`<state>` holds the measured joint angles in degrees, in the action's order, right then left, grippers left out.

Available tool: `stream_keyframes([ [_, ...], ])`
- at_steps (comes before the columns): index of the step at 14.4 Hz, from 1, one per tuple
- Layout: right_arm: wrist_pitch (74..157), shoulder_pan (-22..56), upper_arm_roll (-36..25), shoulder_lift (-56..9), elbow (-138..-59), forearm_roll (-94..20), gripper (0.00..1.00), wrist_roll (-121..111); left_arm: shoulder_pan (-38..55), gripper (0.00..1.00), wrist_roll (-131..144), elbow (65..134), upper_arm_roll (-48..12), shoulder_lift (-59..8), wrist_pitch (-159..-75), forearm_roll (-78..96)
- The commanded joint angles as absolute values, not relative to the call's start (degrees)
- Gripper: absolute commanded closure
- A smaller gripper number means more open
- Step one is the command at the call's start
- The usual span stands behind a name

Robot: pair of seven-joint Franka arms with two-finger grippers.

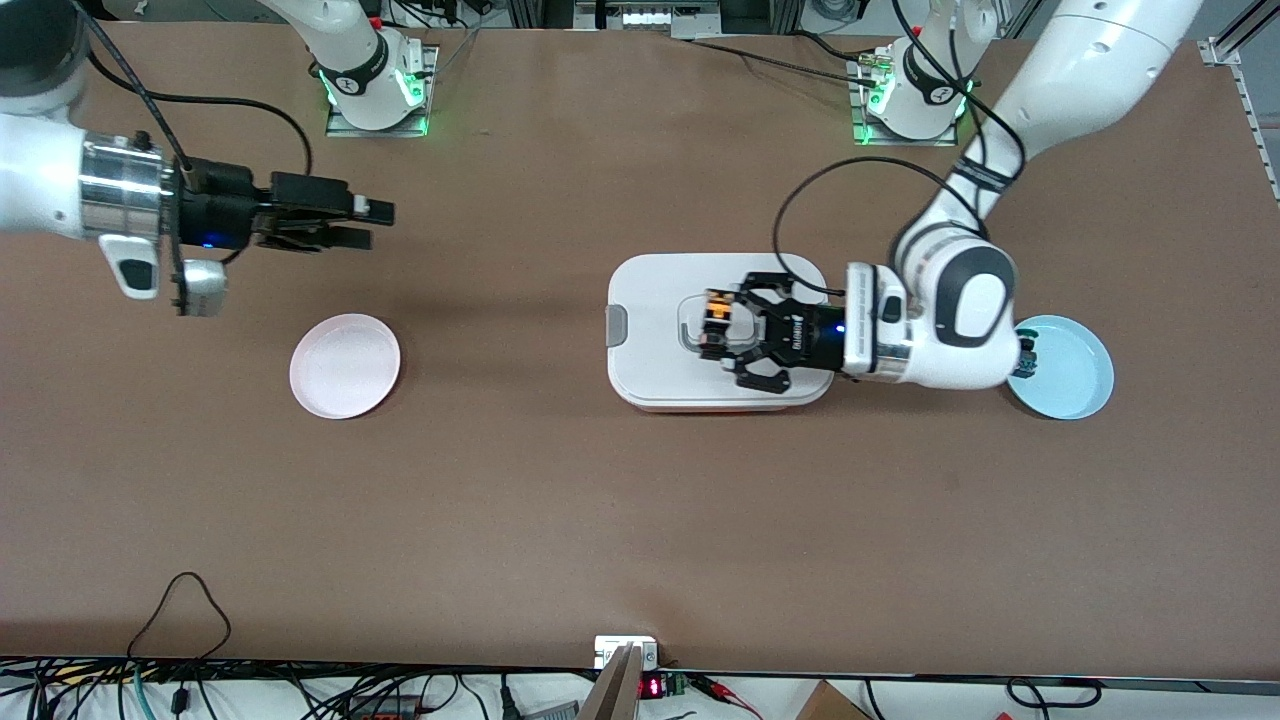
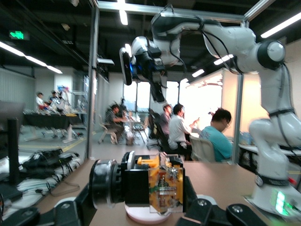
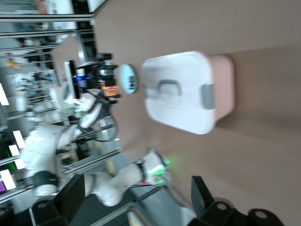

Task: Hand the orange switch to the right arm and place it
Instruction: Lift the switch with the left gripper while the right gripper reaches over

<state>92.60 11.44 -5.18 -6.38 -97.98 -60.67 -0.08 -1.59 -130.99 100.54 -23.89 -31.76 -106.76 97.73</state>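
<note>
A: What lies on the counter, starting from the right arm's end?

B: It is a plain brown sheet. The right pincer hangs above it with its fingers apart and nothing between them. Nearer the front camera sits a pink plate.

A: And in the middle?

B: A white lidded box with a grey latch and a pink base. Over its lid the left pincer is clamped on the orange switch, held up in the air. In the left wrist view the switch fills the foreground, black body with an orange part and a small circuit board showing.

A: Toward the left arm's end?

B: A blue plate, partly hidden by the left arm, with a small dark item on it.

A: The room?

B: Both bases glow green along the counter's edge. Cables run along the edge nearest the front camera. The left wrist view shows an open hall with strip lights, metal posts and people seated at desks.
</note>
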Motion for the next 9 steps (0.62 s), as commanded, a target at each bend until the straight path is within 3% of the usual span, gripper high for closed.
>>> stream_keyframes([
  [1, 93.5, 13.2, -5.3, -8.3, -101.2, -69.8, 0.00, -4.6, 3.1, 1.00, -135.2, 99.9, -23.6, -30.4, -111.5, 106.2],
  [9, 92.8, 17.4, -5.3, -17.0, -102.8, -87.4, 0.00, -18.3, 8.1, 1.00, -135.3, 99.8, -24.8, -28.6, -118.2, 113.0],
])
